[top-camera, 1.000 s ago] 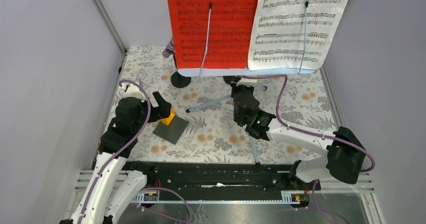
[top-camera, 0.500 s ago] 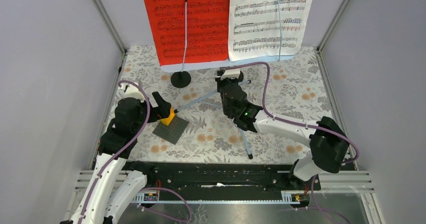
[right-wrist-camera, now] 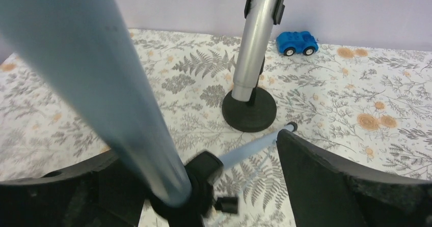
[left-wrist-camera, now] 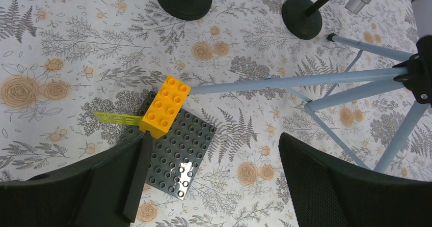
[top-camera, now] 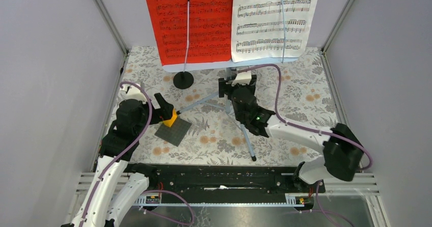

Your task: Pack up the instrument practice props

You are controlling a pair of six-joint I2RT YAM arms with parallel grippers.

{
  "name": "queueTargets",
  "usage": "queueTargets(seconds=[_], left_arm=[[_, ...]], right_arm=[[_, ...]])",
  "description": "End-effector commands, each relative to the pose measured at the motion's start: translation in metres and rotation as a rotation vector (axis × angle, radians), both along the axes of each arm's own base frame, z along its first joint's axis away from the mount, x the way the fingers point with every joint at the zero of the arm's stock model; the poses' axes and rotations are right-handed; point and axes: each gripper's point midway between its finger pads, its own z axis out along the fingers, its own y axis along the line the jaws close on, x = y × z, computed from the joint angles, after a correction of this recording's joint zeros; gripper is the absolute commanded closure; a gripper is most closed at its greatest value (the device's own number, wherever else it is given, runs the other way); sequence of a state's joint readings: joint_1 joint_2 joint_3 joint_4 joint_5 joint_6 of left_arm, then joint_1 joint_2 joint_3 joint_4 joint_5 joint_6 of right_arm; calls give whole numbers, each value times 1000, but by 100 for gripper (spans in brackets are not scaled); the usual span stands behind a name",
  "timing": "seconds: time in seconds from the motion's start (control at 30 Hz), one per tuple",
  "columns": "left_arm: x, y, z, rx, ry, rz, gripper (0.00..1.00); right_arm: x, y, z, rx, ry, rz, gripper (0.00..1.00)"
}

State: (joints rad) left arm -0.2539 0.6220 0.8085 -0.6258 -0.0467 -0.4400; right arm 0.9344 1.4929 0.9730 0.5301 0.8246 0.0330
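The pale-blue sheet-music holder (top-camera: 204, 66) stands upright at the back, with a red music sheet (top-camera: 188, 23) and a white music sheet (top-camera: 270, 23) on it. Its tripod legs (top-camera: 248, 140) spread across the floral cloth. My right gripper (top-camera: 232, 87) is open around the stand's pole (right-wrist-camera: 102, 84), which lies against the left finger. A silver microphone (right-wrist-camera: 257, 33) sits in a black round-based mount (right-wrist-camera: 249, 112) just beyond. Another black round base (top-camera: 183, 79) stands under the red sheet. My left gripper (left-wrist-camera: 214, 140) is open, with nothing between its fingers.
An orange brick (left-wrist-camera: 164, 106) sits on a dark grey studded plate (left-wrist-camera: 178, 153) under the left gripper, beside a thin yellow-green strip (left-wrist-camera: 114, 117). A small blue toy car (right-wrist-camera: 297, 43) is by the back wall. Grey walls close in both sides.
The stand with its sheets moved left and back with the right gripper, which has now opened off the pole. The left arm has not moved.
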Motion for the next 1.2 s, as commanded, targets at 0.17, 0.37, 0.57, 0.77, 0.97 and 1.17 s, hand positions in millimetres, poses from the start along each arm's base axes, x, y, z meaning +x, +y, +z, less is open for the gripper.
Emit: queueTargets(seconds=[0.17,0.37,0.57,0.77,0.97,1.17], left_arm=[[2,-27,72,-79,-285,-167,1],[2,-61,97,-215,-398,-321,1],[11,-81,91,-299,-390,-362,1],[20,-119,77,-299,-358,-402,1],[20,-158,83,-311,-459,-446,1],[13,-158,92,-353,-499,-443,1]], right_arm=[[-78,-23,12,112,84,316,0],[-129,-43,15,208,111,466,0],[-150,-69,-4,296,247,399,0],[-160,-54,-20,368,413,418,0],[-149,-58,-19,453,462,400,1],[-163,-69,4,475,386,465,1]])
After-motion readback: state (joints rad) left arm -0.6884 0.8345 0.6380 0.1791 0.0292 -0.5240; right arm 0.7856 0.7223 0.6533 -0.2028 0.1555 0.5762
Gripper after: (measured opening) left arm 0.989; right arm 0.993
